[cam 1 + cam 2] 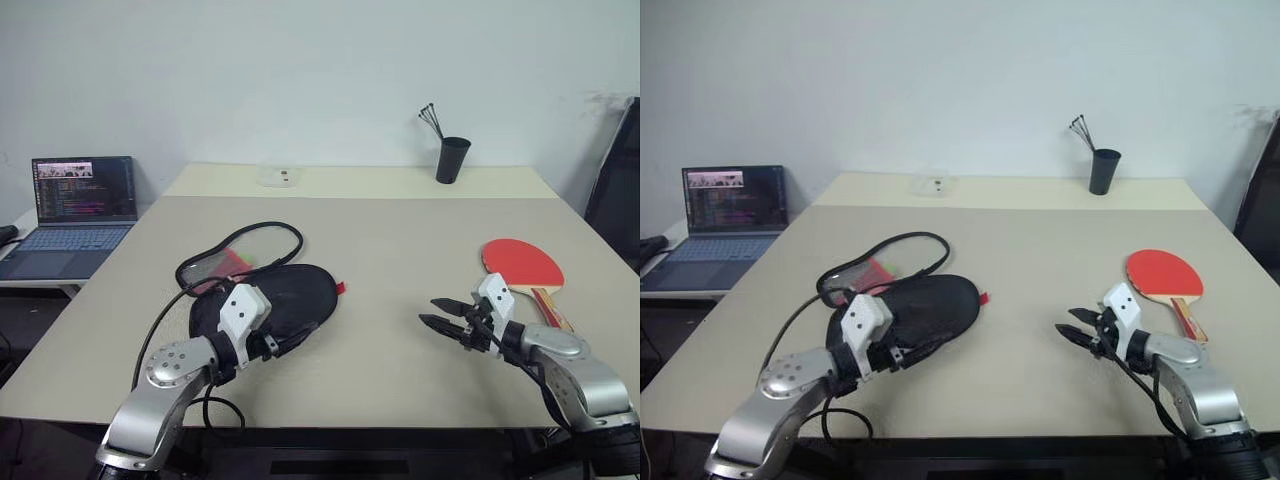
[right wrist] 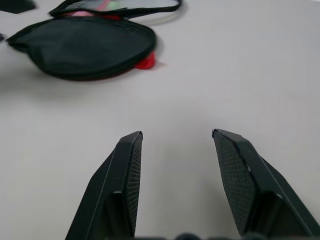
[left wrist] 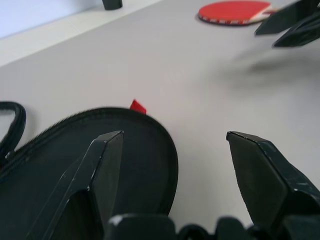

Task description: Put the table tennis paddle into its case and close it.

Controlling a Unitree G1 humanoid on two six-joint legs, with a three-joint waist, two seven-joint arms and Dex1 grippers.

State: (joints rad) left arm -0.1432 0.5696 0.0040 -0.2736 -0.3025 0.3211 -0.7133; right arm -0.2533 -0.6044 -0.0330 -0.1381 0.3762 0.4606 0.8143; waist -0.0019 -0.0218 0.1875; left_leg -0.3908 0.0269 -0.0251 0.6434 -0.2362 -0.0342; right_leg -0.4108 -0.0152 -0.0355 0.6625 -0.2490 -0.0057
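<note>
Where my left tool (image 1: 300,338) hangs over the near edge of the paddle case (image 1: 285,295), it hides part of that black face; its fingers stand apart, gripping nothing. The case lies unzipped, its mesh flap (image 1: 240,250) spread just beyond. My right tool (image 1: 437,312) is open too, above bare counter (image 1: 390,250). The table tennis paddle (image 1: 523,266) lies red face up just behind it, handle partly covered by my wrist. Farther off stand a black cup (image 1: 451,159) and a laptop (image 1: 75,210).
</note>
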